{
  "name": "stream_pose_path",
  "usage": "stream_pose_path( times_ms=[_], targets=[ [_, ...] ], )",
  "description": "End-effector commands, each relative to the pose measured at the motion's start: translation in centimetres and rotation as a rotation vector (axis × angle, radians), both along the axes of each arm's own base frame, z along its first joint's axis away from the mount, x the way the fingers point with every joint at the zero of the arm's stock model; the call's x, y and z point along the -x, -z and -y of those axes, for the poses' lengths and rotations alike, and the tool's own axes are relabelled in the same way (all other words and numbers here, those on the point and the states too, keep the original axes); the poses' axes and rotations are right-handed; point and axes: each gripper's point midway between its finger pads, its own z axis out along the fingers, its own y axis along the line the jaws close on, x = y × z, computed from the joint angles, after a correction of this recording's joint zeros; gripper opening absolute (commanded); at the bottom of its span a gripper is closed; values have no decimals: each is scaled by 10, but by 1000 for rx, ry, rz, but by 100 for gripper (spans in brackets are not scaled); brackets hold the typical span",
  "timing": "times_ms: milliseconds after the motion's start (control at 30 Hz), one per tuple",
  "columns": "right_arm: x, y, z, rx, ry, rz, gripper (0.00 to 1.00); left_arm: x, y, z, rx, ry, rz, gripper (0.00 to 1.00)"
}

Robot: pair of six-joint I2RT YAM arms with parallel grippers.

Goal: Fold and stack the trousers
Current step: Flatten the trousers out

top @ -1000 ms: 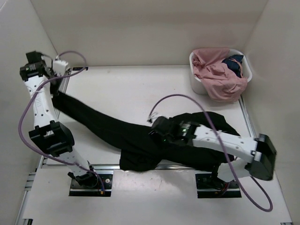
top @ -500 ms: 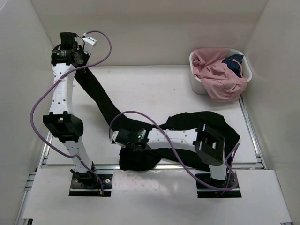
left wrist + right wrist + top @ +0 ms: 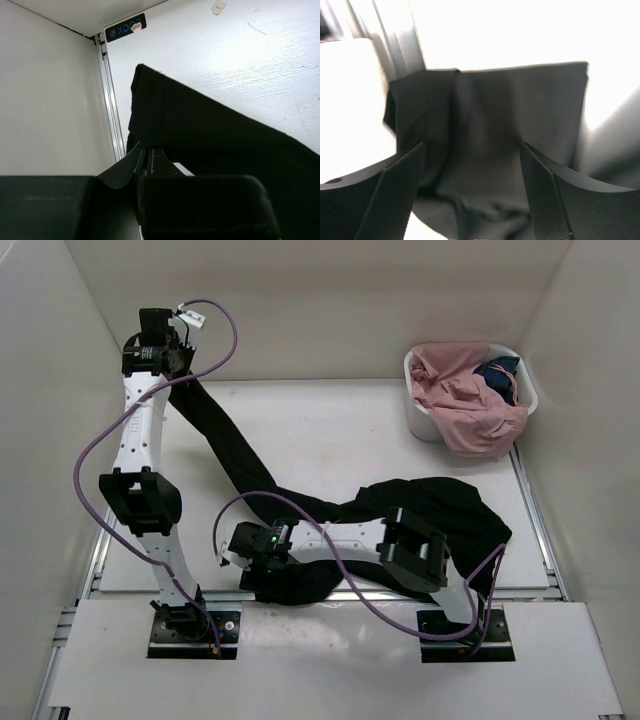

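Across the white table (image 3: 350, 430) — soft matte black trousers (image 3: 455, 510), one leg pinched in the left claw (image 3: 147, 162), right claw (image 3: 472, 150) agape

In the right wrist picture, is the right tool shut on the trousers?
No, the right tool stands wide open, its two fingers far apart, with the black trousers seen between them.

The trousers (image 3: 228, 448) are reading as soft, matt black cloth (no sheen at all); the table (image 3: 330, 430) is looking smooth, matt white
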Motion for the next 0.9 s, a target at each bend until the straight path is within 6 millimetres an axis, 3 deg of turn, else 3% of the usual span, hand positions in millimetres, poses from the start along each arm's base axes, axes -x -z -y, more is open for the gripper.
stream_pose_path(
  times_ms=[0,67,200,267,300,333,400,467,600,633,733,767,800,833,867],
  targets=[
    [10,25,1,48,33,-113,76,7,-44,5,21,-18,117,14],
    [4,28,7,52,114,-80,73,18,-50,12,45,17,124,14],
    [-13,40,17,110,200,-91,53,33,-59,22,58,46,134,14],
    [-17,43,14,118,188,-76,37,36,-58,21,49,52,129,14],
    [-21,39,13,121,183,-52,30,38,-62,21,49,52,138,14],
    [-26,35,12,115,193,-51,14,38,-62,21,49,52,138,14],
    [-44,23,3,76,224,-20,0,41,-67,21,49,52,149,14],
    [-69,5,-5,27,268,28,0,45,-69,21,49,52,149,14],
    [-116,-29,-22,-67,395,155,0,49,-95,39,75,115,209,14],
    [-143,-42,-31,-104,459,254,0,49,-100,39,74,116,223,14],
    [-182,-67,-47,-173,597,426,0,48,-106,41,78,124,241,14],
    [-199,-72,-42,-175,662,493,0,48,-106,41,78,124,241,14],
    [-215,-78,-34,-169,721,567,8,48,-106,41,86,120,242,14],
    [-217,-68,-37,-150,709,571,21,45,-102,41,87,119,233,14],
    [-217,-70,-38,-146,688,569,46,45,-101,41,87,119,232,14]
  ],
)
